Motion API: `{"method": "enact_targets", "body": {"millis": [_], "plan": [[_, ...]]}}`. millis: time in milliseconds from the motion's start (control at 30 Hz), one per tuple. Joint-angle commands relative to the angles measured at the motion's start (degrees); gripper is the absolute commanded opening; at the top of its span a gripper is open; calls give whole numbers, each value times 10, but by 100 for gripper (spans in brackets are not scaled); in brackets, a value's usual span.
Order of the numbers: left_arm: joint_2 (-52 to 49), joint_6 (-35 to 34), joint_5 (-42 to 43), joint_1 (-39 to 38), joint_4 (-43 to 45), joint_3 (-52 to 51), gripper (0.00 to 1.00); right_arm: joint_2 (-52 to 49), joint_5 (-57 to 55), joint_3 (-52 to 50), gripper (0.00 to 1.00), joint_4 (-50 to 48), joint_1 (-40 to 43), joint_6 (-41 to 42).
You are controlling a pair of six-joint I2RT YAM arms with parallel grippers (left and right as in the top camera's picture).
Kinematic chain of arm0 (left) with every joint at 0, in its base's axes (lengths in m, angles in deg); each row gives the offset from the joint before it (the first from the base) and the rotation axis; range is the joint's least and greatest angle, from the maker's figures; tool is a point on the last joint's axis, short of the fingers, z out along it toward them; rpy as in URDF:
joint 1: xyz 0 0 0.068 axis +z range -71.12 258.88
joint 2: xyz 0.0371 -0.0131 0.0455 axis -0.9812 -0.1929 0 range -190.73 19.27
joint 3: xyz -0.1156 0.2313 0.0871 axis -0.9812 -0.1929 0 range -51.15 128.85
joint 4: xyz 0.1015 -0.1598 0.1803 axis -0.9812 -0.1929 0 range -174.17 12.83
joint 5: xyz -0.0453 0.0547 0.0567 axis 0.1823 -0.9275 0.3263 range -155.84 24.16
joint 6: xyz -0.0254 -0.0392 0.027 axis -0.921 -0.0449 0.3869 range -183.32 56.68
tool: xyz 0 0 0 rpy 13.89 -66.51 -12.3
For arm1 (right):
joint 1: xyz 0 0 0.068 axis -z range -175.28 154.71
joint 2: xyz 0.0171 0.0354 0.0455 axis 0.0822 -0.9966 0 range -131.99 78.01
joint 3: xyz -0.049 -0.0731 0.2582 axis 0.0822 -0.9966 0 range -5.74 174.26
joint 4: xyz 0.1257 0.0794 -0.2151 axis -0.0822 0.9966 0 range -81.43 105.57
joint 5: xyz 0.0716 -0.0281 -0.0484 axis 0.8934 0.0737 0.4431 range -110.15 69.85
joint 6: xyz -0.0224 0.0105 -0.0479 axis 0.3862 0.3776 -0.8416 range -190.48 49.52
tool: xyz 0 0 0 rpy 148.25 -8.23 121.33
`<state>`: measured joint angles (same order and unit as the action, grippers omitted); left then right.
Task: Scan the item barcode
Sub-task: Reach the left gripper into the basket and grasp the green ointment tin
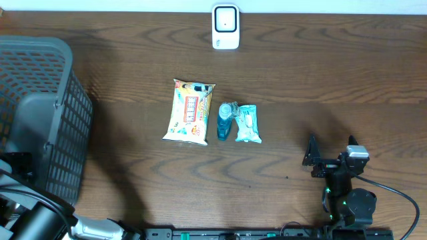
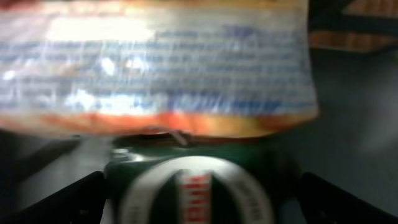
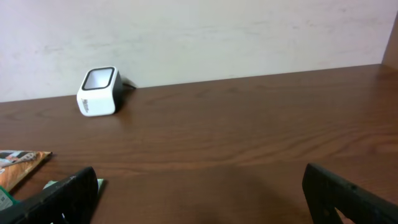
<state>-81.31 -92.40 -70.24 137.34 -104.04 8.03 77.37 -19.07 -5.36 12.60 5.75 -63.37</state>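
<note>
The barcode scanner [image 1: 225, 27] stood at the far edge of the worktop [image 1: 320, 73] with its window facing the near side, presumably so that an item lifted from the middle could be turned toward it. Three candidates lay in a row mid-worktop: a snack packet [image 1: 191, 112] on the left, a small blue bottle [image 1: 225, 121] just beside it, and a teal wipes pack [image 1: 247, 124] just beside the bottle on the right. All lay flat and none was lifted, so the scan had not begun.

The right end effector [image 1: 312, 157] sat at the near right, well apart from the row. It was well above the wood and aimed at the far wall, its fingers spread wide with nothing between them. From there the wipes pack looked the closest pick.

The left end effector [image 2: 200, 180] was released and empty too. It was poised close over a blurred printed packet [image 2: 155, 68] and a green can [image 2: 196, 199]. These were probably contents of the grey basket [image 1: 40, 113] at the left edge, though the view was too soft to be sure. Its arm was tucked into the near left corner.
</note>
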Motion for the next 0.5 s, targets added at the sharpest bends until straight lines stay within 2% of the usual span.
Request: {"method": "enact_targets", "body": {"millis": [0,167,333,467], "plan": [[-42,-3,125,-6,-10,-38,98,3,-3,-1,99,2,-11,-5],[-42,-2,99,-6,-11,-38,98,3,-3,-1,99,3,-11,-5],[-42,33,76,-6,-12,-38,99,3,-3,-1,99,2,-11,-5],[-42,51,73,-6,-19,-38,84,3,-3,-1,99,2,-11,-5]]}}
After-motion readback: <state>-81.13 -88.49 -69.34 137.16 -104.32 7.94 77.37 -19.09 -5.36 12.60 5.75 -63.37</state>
